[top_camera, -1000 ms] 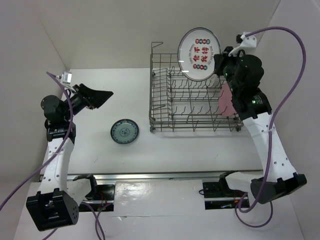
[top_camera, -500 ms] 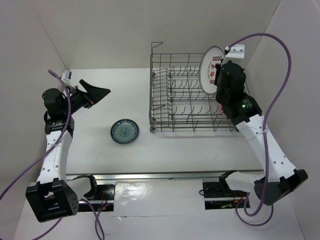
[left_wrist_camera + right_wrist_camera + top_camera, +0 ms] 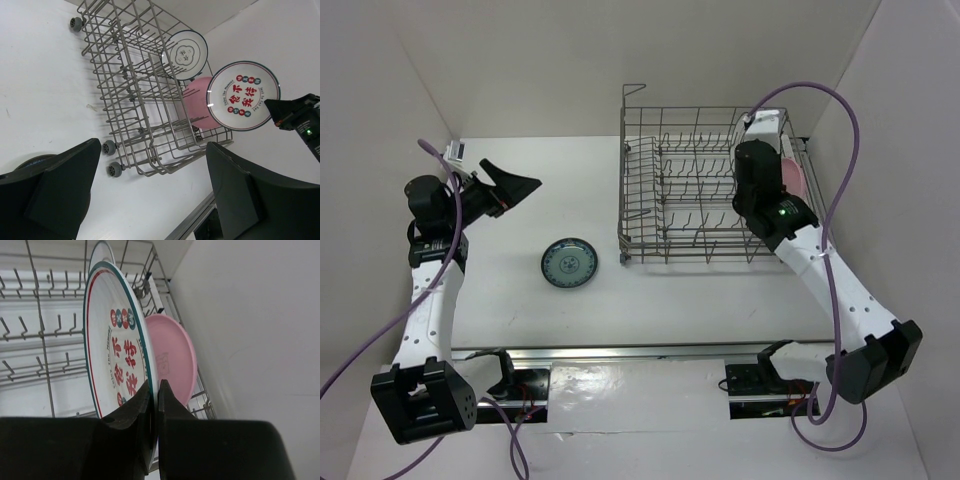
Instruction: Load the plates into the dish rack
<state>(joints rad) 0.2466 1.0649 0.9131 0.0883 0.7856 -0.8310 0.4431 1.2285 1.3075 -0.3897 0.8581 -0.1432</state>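
White plate (image 3: 111, 300), teal rim, red characters

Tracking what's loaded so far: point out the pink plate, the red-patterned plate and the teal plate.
pink plate (image 3: 172, 356), right wrist view, middle of its face.
red-patterned plate (image 3: 243, 95), left wrist view, centre of its face.
teal plate (image 3: 569, 264), top external view, its centre.

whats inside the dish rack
A pink plate and a dark-rimmed plate stand inside. The right claw holds the red-patterned plate beside them; whether it is seated is covered.
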